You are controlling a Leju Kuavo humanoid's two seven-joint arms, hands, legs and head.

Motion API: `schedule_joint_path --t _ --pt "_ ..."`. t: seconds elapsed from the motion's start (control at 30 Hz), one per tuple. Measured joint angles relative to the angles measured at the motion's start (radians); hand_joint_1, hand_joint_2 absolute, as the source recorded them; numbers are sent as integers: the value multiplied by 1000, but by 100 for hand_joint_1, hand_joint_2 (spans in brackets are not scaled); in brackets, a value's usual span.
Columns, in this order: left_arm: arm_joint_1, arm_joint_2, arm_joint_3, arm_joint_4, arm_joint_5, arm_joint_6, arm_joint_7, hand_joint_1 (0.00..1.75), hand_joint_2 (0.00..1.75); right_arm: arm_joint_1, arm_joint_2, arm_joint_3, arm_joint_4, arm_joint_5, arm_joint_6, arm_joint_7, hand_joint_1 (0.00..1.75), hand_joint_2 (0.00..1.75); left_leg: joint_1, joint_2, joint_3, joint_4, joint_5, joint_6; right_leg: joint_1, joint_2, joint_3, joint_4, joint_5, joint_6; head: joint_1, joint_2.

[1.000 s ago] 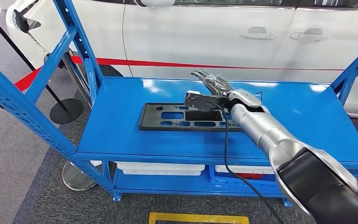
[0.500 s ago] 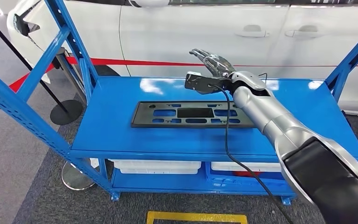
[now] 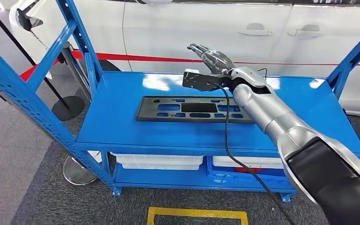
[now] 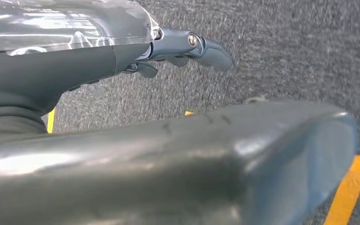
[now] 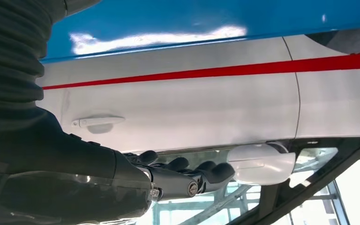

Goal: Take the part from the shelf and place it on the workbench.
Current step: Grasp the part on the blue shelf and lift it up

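The right hand [image 3: 214, 60], fingers spread and empty, hovers at upper centre beyond the black part [image 3: 194, 109] and could overshoot it, striking the car [image 3: 206, 28].

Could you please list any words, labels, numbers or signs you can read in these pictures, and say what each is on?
None can be read: the black part, the blue shelf, the white car and the right hand show no legible text or numbers.

automotive workshop or assembly floor: a white car [image 3: 225, 33] stands behind a red barrier belt and a blue steel shelf rack [image 3: 122, 122], on grey carpet with yellow floor marking [image 3: 197, 215].
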Motion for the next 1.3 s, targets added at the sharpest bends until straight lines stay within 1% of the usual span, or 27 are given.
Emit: schedule_joint_path --t 0.07,0.13,0.17,0.2,0.23,0.27,0.33,0.37,0.4,0.47,0.53,0.57,0.63,0.67,0.7,0.73,0.77,0.83,0.87,0.9,1.0,1.03,1.07,1.1,1.17,1.23,1.3 --pt "0 0 0 0 0 0 -3 0 0 2 -3 2 1 0 -3 -2 0 175 3 3 -5 -11 13 18 0 0 -21 44 -40 7 0 0" --pt "1 -1 0 0 -1 0 -3 0 0 10 -5 4 3 0 -9 -5 0 175 1 5 -16 -14 24 29 -1 0 -69 162 -115 10 0 0" --pt "1 -1 0 0 -1 0 -3 0 0 17 -6 4 5 0 -11 -6 0 175 -1 4 -22 -14 28 32 -2 0 -92 224 -143 11 0 0" --pt "2 -1 0 0 -1 0 -2 0 0 26 -6 6 8 1 -13 -7 0 175 -3 4 -28 -13 32 33 -2 0 -104 264 -155 12 0 0" --pt "3 -1 0 0 -1 0 -1 0 0 34 -7 8 11 2 -15 -8 0 175 -5 3 -33 -11 35 33 -1 0 -100 269 -148 10 0 0" --pt "4 -1 0 0 -1 0 1 0 0 41 -6 10 14 3 -17 -10 0 175 -7 2 -38 -8 38 33 -1 0 -75 233 -124 7 0 0" --pt "4 -2 0 0 -3 0 5 0 0 45 -6 14 17 4 -21 -11 0 175 -11 1 -47 -1 42 30 4 -1 7 96 -72 -4 0 0" --pt "3 -3 0 0 -4 -1 7 0 0 45 -6 15 18 4 -23 -12 0 175 -12 1 -51 1 44 26 7 -1 37 40 -54 -9 0 0" --pt "3 -4 0 0 -5 -1 9 0 0 44 -6 17 19 4 -24 -12 0 175 -13 1 -53 2 47 22 12 -1 53 8 -48 -12 0 0" --pt "3 -6 0 0 -10 -3 13 0 0 44 -5 20 22 5 -24 -13 0 175 -12 1 -57 0 56 10 16 -1 53 -7 -41 -18 0 0" --pt "3 -7 0 0 -14 -3 17 0 0 43 -2 22 26 5 -24 -13 0 175 -12 0 -65 9 47 -1 9 -5 51 -22 -27 -29 0 0" --pt "3 -7 0 0 -14 -3 18 0 0 44 1 23 28 5 -24 -13 0 175 -12 0 -76 33 24 -7 4 -8 47 -29 -18 -34 0 0" --pt "3 -7 0 0 -17 -3 19 0 0 47 6 24 31 5 -25 -14 0 175 -6 1 -115 142 -54 -19 -1 -10 36 -35 -5 -40 0 0" --pt "4 -7 -1 0 -19 -3 20 0 0 50 9 25 33 5 -25 -14 0 175 -1 1 -137 208 -88 -26 -1 -10 29 -35 -1 -39 0 0" --pt "4 -7 -1 0 -21 -4 21 0 0 56 10 26 35 5 -25 -14 0 175 4 1 -149 257 -107 -32 -2 -11 23 -34 3 -36 0 0" --pt "4 -7 -2 0 -23 -5 23 0 0 61 11 27 36 5 -26 -14 0 175 9 1 -146 274 -106 -37 -4 -12 17 -33 7 -33 0 0" --pt "4 -7 -3 0 -25 -7 26 0 0 66 11 29 38 5 -26 -14 0 175 13 2 -123 249 -89 -43 -6 -13 13 -30 10 -30 0 0" --pt "4 -7 -3 0 -26 -11 30 0 0 70 12 33 41 6 -28 -14 0 175 21 4 -39 118 -43 -53 -11 -14 4 -22 12 -20 0 0" --pt "4 -7 -3 0 -26 -12 31 0 0 71 13 34 42 6 -29 -14 0 175 22 3 -3 60 -29 -52 -11 -13 -1 -19 14 -13 0 0" --pt "5 -7 -3 0 -25 -12 33 0 0 72 14 35 43 7 -29 -14 0 175 22 2 17 23 -26 -49 -9 -13 -4 -15 16 -7 0 0" --pt "5 -8 -3 0 -19 -11 50 0 0 77 19 37 46 8 -29 -16 0 175 19 -1 19 4 -26 -21 -5 -11 -5 -18 24 12 1 0" --pt "6 -8 -3 0 -17 -9 57 0 0 79 20 37 48 8 -29 -18 0 175 20 -1 19 0 -22 -16 -6 -10 -3 -23 27 13 1 0" --pt "6 -9 -3 0 -16 -6 62 0 0 81 21 37 51 10 -29 -20 0 175 20 -2 19 -5 -18 -12 -7 -9 -2 -30 31 8 1 0" --pt "6 -9 -3 0 -15 -2 65 0 0 85 24 38 53 12 -29 -22 0 175 21 -3 19 -9 -15 -10 -6 -9 -1 -34 32 -2 1 0" --pt "6 -10 -3 0 -14 6 63 0 0 101 29 40 57 22 -29 -26 0 175 19 -4 16 -8 -11 -6 -5 -9 -2 -40 39 -29 1 0" --pt "7 -11 -3 0 -13 13 60 0 0 128 36 46 63 39 -33 -32 0 175 17 -6 14 -8 -8 -1 -5 -10 -2 -41 44 -49 1 0" --pt "9 -12 -3 0 -12 20 59 0 0 160 48 55 75 53 -43 -40 0 175 14 -6 11 -8 -6 2 -5 -10 -5 -41 49 -58 1 0"
